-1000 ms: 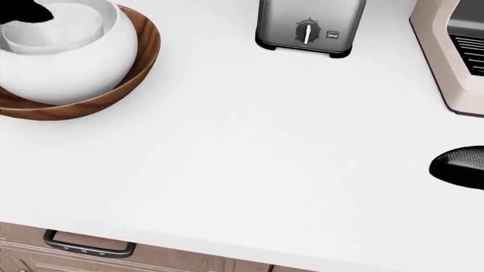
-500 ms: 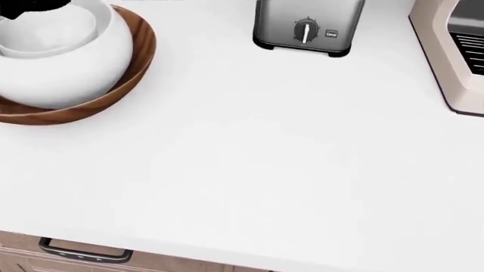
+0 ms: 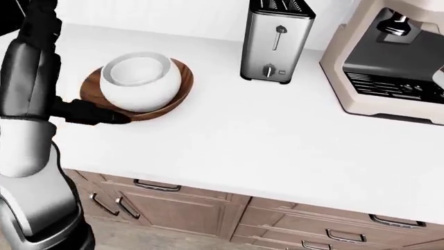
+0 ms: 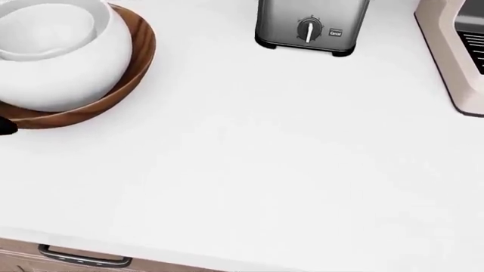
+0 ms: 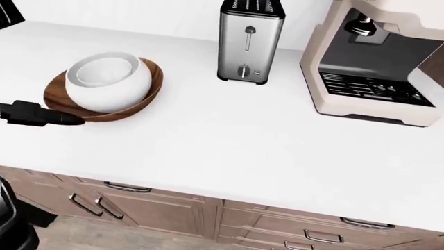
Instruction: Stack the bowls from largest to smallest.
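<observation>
While your left hand is held above the white counter near the wooden bowl, whether its fingers are apart you cannot tell. That wooden bowl is holding a large white bowl, which is cradling a smaller white bowl. Farther up, a toaster and a coffee machine are standing well apart from the stack.

I am seeing grained, satiny wood on the wooden bowl at upper left, smooth matt white on the white bowl inside, brushed shiny metal on the toaster, and matt black on my left hand.
</observation>
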Robot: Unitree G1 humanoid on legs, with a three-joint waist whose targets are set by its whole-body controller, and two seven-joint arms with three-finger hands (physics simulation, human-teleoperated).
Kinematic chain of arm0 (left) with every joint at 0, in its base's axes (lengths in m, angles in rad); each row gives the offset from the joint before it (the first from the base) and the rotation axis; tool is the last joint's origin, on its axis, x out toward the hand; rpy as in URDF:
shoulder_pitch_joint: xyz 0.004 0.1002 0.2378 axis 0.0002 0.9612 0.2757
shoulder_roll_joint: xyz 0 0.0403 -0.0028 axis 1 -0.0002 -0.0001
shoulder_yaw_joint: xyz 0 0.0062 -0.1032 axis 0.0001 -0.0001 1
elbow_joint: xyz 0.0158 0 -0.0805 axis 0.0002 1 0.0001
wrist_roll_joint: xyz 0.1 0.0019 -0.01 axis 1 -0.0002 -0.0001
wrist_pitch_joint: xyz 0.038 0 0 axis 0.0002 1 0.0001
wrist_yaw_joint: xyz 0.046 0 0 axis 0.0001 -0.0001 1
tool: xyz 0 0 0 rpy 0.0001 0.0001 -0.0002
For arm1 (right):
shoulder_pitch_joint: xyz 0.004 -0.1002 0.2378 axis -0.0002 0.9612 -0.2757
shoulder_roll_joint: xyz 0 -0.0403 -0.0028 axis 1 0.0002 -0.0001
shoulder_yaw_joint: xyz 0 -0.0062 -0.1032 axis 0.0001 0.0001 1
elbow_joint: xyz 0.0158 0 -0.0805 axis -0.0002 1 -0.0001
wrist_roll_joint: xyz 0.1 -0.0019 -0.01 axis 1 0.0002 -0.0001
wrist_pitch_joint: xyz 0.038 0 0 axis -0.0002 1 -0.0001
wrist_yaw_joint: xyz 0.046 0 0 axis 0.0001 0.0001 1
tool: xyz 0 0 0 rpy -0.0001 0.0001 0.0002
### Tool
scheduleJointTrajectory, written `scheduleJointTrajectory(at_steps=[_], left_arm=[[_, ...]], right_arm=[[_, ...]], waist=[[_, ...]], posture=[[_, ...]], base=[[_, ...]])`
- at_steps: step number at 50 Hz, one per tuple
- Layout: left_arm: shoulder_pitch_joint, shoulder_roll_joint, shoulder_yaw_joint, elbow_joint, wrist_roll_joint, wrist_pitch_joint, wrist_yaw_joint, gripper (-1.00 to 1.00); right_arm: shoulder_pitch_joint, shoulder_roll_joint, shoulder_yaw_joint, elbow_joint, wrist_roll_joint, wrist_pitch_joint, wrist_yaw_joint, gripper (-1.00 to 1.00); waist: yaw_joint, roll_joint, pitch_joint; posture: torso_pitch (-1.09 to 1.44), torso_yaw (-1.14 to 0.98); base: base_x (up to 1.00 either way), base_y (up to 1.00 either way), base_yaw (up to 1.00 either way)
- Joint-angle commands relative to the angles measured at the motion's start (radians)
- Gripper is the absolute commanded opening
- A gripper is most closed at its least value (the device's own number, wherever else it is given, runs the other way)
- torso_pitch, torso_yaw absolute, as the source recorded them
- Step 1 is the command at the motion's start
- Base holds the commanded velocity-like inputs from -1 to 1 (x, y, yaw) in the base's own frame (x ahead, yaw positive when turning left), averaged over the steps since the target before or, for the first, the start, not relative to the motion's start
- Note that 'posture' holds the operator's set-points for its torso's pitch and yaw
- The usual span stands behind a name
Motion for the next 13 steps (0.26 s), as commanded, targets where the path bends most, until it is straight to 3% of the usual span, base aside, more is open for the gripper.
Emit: scheduleJointTrajectory(at_steps=[1, 8, 11, 13], left_arm=[[-0.02, 0.035, 0.05, 0.016, -0.05, -0.019, 0.106, 1.0], [0.04, 0.131, 0.109, 0.207, -0.114, -0.089, 0.253, 1.0], [0.034, 0.16, 0.153, 0.286, -0.162, -0.071, 0.316, 1.0], [0.025, 0.18, 0.155, 0.31, -0.165, -0.05, 0.379, 1.0]], right_arm=[[0.014, -0.003, -0.044, 0.042, -0.062, -0.021, 0.082, 1.0], [0.122, 0.053, -0.232, 0.251, -0.237, -0.02, 0.382, 1.0], [0.153, 0.06, -0.287, 0.325, -0.3, -0.025, 0.484, 1.0], [0.158, 0.066, -0.299, 0.351, -0.328, -0.03, 0.517, 1.0]], waist=[[-0.001, 0.003, -0.016], [-0.003, 0.012, -0.014], [-0.003, 0.018, -0.017], [-0.006, 0.023, -0.018]], posture=[[0.0, 0.0], [0.0, 0.0], [0.0, 0.0], [0.0, 0.0]], base=[[0.0, 0.0, 0.0], [0.0, 0.0, 0.0], [0.0, 0.0, 0.0], [0.0, 0.0, 0.0]])
